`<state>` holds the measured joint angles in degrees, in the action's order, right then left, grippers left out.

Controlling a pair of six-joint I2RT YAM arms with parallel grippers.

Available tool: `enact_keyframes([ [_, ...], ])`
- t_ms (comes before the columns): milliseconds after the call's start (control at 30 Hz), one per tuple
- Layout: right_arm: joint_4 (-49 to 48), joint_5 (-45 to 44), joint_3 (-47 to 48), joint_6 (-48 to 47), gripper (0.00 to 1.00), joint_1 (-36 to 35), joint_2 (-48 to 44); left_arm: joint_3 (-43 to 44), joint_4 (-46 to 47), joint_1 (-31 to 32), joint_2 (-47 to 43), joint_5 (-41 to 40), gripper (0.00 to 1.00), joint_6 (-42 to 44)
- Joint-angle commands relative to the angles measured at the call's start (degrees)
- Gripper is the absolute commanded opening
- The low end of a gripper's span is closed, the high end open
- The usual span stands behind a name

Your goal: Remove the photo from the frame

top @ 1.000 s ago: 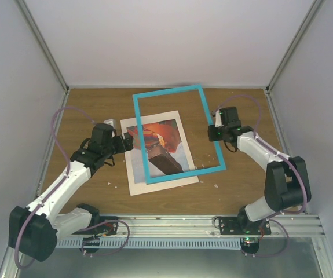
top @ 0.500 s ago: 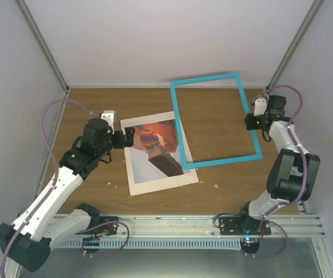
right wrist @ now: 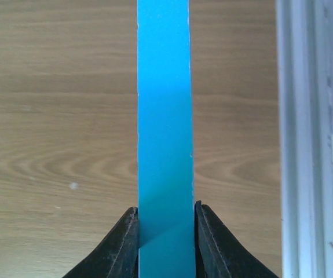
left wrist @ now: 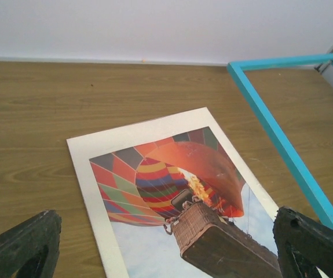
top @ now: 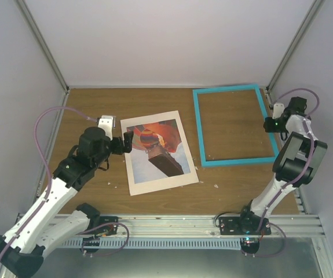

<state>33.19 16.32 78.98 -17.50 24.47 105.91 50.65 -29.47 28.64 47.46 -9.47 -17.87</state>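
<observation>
now, right gripper (right wrist: 165,234): you have its two dark fingers (right wrist: 123,243) pinched on one bar of the thin rectangular turquoise picture frame (right wrist: 163,116).
turquoise picture frame: it sits at the far right of the brown wooden table (top: 85,104), close to the right wall. you can see bare wood through its opening. you cannot tell whether it rests on the wood or hangs just above.
left gripper (left wrist: 166,249): your jaws are spread wide and hold nothing, hovering at the left edge of the print.
balloon photo: the rectangular paper print (left wrist: 178,179) of an orange-red striped hot-air balloon lies flat mid-table with a white margin around it. it is outside the frame, just beside its left bar.
</observation>
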Motion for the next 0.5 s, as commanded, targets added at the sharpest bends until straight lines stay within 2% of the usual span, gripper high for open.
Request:
enact_keyframes([
  [0,-1.73,2.83,2.3,-2.72,0.01,2.74,2.08,-1.25,1.79,0.45,-1.15,-0.61,0.99,0.98],
  [267,-5.16,2.75,2.97,-4.96,0.01,3.19,8.57,-1.61,1.96,0.09,-0.1,0.06,0.99,0.89],
  [467,-6.05,2.18,5.57,-4.36,0.07,4.01,14.29,-1.78,2.37,-1.63,1.97,1.71,0.99,0.69],
])
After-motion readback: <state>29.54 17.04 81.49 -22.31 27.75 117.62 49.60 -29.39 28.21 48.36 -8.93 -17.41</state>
